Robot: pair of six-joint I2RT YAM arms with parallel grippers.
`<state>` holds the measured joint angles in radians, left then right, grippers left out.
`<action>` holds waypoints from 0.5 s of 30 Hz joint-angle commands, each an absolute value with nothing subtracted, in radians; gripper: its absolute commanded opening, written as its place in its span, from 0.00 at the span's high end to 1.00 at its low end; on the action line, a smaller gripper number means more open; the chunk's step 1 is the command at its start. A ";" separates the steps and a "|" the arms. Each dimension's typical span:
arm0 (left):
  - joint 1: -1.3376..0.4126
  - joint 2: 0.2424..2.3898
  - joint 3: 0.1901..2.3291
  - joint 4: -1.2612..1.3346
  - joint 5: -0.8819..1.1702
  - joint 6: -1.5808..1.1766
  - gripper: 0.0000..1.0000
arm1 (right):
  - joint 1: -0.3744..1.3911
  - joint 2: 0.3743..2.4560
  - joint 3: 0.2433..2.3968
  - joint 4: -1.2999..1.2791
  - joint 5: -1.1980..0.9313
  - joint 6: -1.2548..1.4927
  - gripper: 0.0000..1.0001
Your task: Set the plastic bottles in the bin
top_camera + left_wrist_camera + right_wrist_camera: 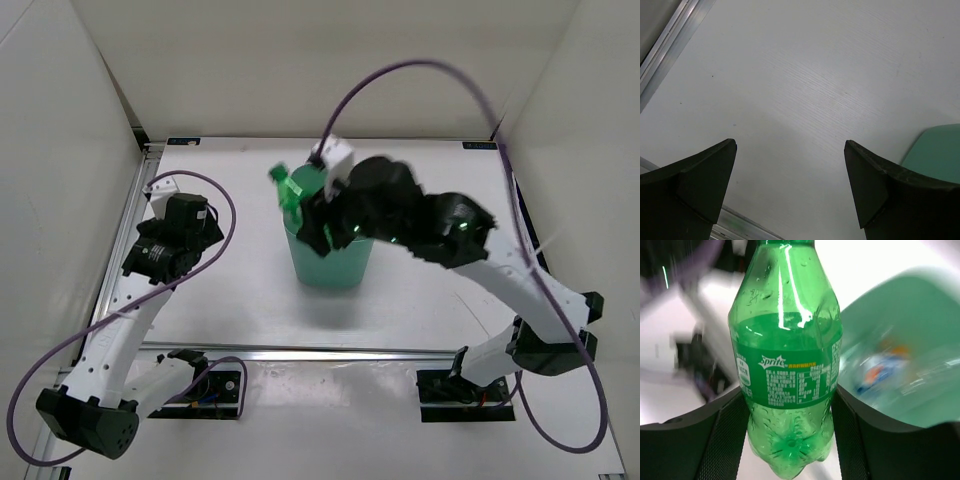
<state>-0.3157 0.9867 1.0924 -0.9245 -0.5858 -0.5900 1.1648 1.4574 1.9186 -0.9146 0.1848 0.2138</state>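
Note:
My right gripper [312,212] is shut on the green plastic bottle [291,187], a Sprite bottle [786,355] clamped between both fingers [725,435]. It holds the bottle over the far left rim of the green bin [332,272]. In the right wrist view the bin [910,325] lies to the right, blurred, with at least one clear bottle with orange and blue marks [880,370] inside. My left gripper [185,225] is open and empty above the bare table left of the bin [935,150]. Any further bottles are hidden.
White walls enclose the table on the left, back and right. A metal rail [125,260] runs along the left edge and another [330,350] along the near edge. Purple cables [420,70] loop over both arms.

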 commanded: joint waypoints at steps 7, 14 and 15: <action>-0.301 1.031 1.123 -0.890 -0.557 -0.589 0.00 | 0.908 1.589 1.985 -0.902 0.131 0.123 0.60; -0.290 1.022 1.132 -0.890 -0.557 -0.589 0.00 | 0.833 1.542 1.925 -0.865 -0.021 0.155 0.00; -0.281 1.013 1.121 -0.890 -0.557 -0.589 0.00 | 0.833 1.531 1.960 -0.865 -0.021 0.155 0.00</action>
